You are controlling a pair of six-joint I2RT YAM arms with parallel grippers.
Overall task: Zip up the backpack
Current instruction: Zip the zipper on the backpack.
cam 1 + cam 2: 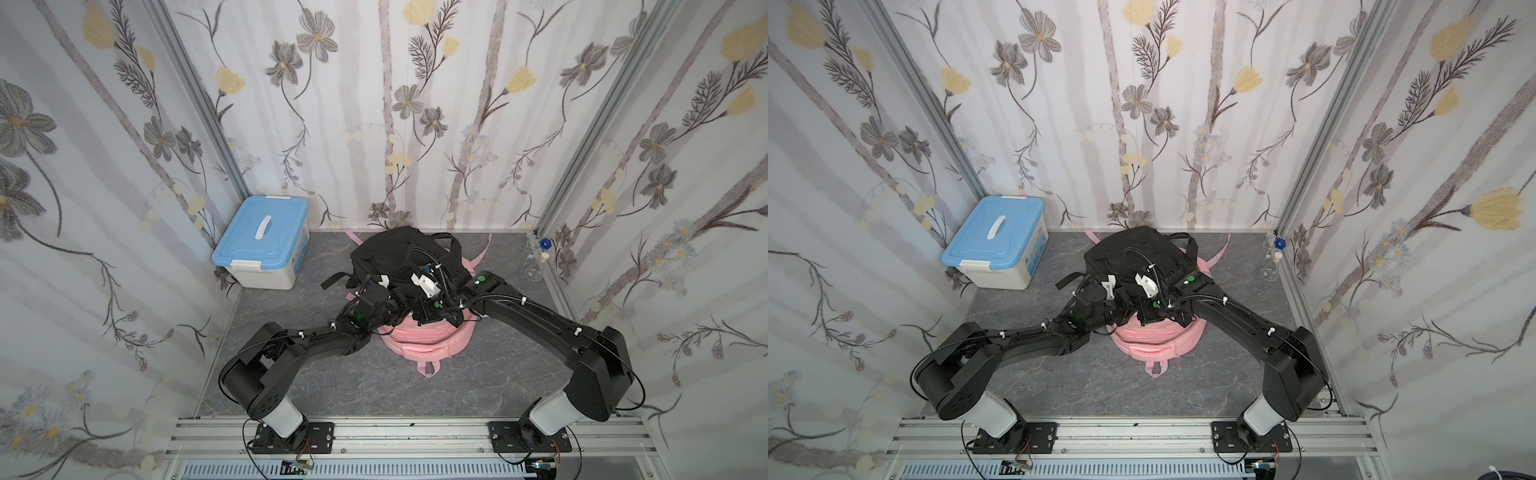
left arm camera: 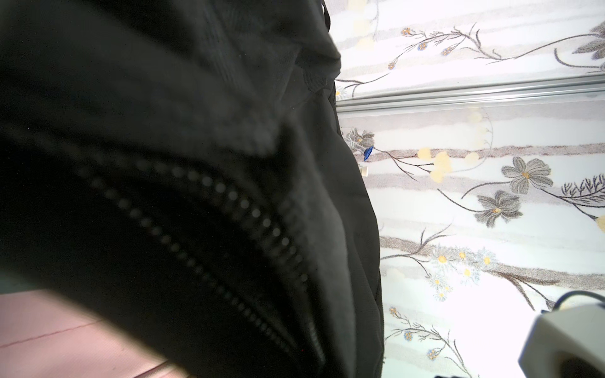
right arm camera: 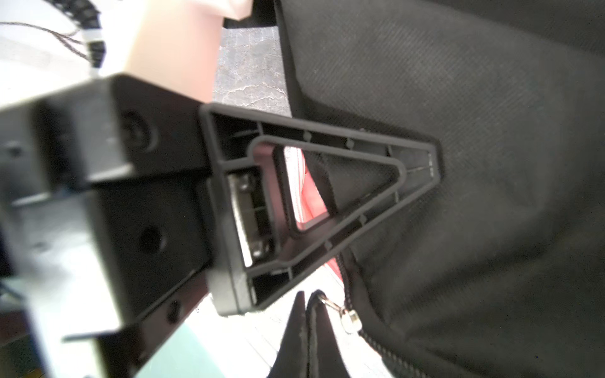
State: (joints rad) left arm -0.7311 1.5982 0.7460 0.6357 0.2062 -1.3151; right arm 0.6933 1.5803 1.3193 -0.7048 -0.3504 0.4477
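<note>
A black backpack (image 1: 395, 257) (image 1: 1129, 253) lies on top of a pink backpack (image 1: 428, 343) in the middle of the floor, and both arms meet at its near edge. In the right wrist view my right gripper (image 3: 307, 301) is shut on the black pull tab linked to the silver zipper slider (image 3: 352, 322), with closed teeth (image 3: 379, 348) running on from it. My left gripper's finger (image 3: 415, 163) is pressed into black fabric just beside it. The left wrist view is mostly filled by that fabric and two parted rows of zipper teeth (image 2: 203, 183). The left jaws are hidden in it.
A white box with a blue lid (image 1: 262, 245) stands at the back left. A glass flask (image 1: 534, 268) and a blue-capped item (image 1: 545, 243) sit by the right wall. Floral walls close in three sides. Pink straps (image 1: 428, 368) stick out toward the back.
</note>
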